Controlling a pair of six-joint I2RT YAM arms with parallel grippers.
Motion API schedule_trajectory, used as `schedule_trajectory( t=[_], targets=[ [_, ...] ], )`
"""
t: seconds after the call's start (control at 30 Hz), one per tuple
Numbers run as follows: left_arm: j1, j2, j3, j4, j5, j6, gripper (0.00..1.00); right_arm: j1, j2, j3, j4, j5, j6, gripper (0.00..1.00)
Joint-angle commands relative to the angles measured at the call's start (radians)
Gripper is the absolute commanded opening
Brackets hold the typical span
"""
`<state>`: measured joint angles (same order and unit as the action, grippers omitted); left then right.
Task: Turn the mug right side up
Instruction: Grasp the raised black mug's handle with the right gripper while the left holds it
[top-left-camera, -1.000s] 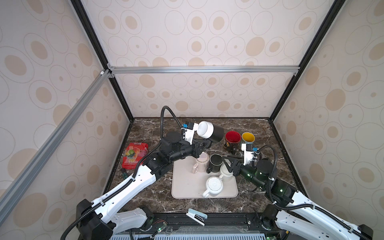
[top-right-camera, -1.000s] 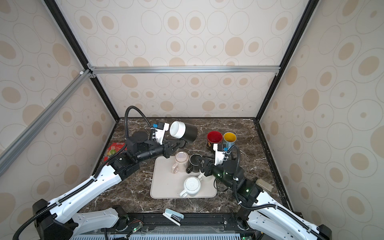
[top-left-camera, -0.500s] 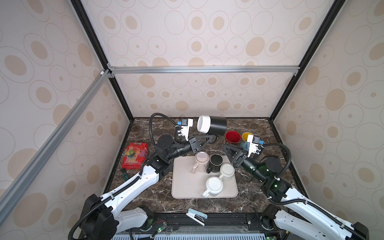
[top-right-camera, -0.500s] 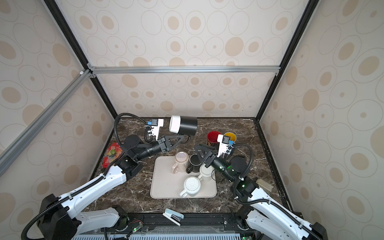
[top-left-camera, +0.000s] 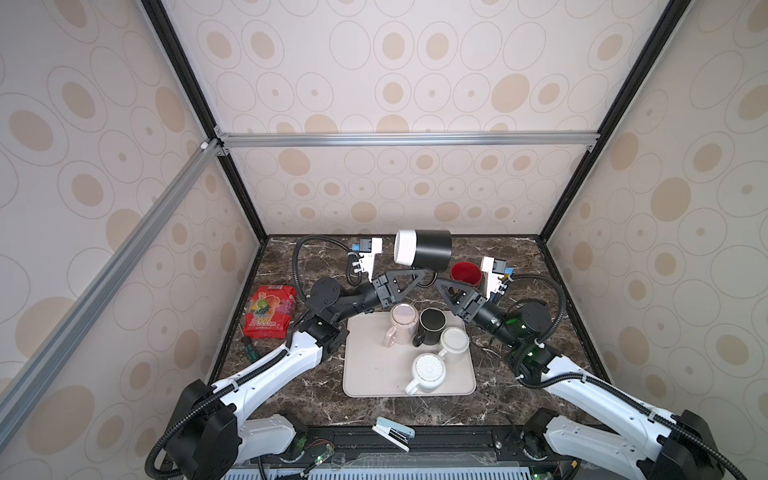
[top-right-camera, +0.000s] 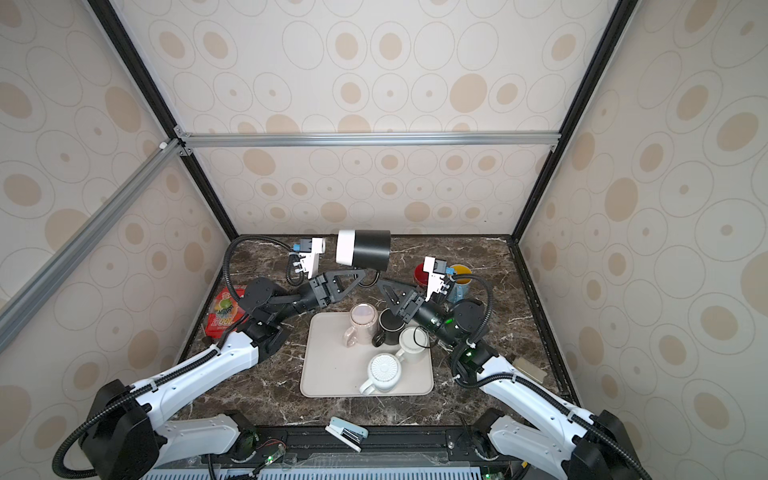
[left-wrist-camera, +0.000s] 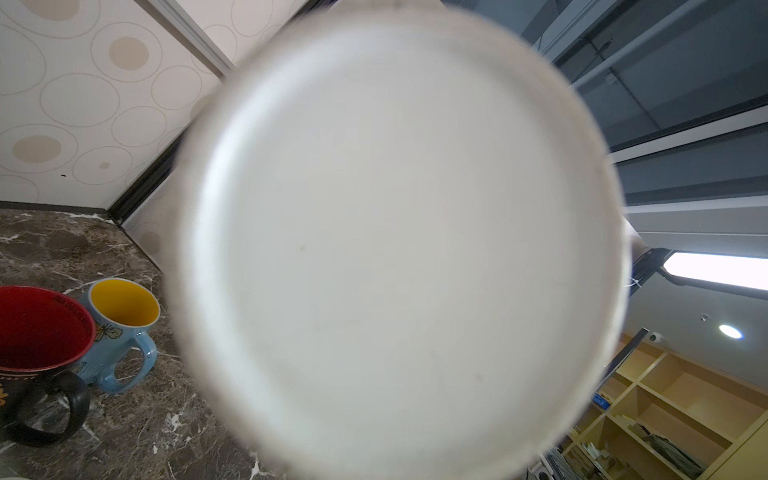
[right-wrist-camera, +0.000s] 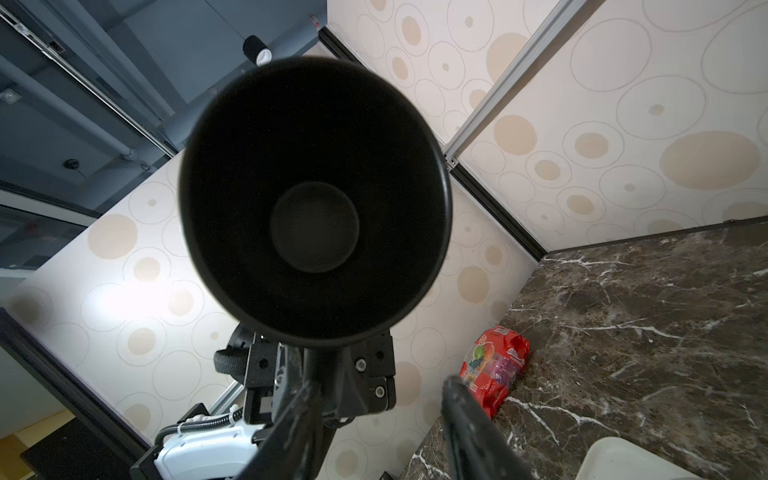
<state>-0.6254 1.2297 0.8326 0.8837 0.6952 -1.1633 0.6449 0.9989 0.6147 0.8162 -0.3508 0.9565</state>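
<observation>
Black ceramic mug with white base (top-left-camera: 424, 249) aloft over far centre of table. Left gripper (top-left-camera: 424, 275) clenched on its handle alone. Right gripper (top-left-camera: 440, 286) just right of the handle, jaws parted, empty.

Risk: handle-only pinch may let the mug swivel or slip, and a nudge from the right fingers could drop it onto the beige tray (top-left-camera: 365, 374).

Mug lies sideways, long axis left-right, mouth right, base left.

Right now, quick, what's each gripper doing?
Left gripper: shut on the black mug by its handle, mug sideways in the air.
Right gripper: open, empty, beside the mug.
</observation>
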Motion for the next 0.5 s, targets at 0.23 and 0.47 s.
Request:
schedule_trajectory(
  t=[0.23,0.47],
  targets=[
    [0.003,0.003,0.015,0.179,0.032,-0.04,0.0,-0.002,0.038,0.078,0.084,-0.041,0.022,0.41],
    [-0.01,0.031,0.005,0.225,0.043,-0.068,0.0,-0.003,0.065,0.094,0.1,-0.027,0.028,0.35]
  ],
)
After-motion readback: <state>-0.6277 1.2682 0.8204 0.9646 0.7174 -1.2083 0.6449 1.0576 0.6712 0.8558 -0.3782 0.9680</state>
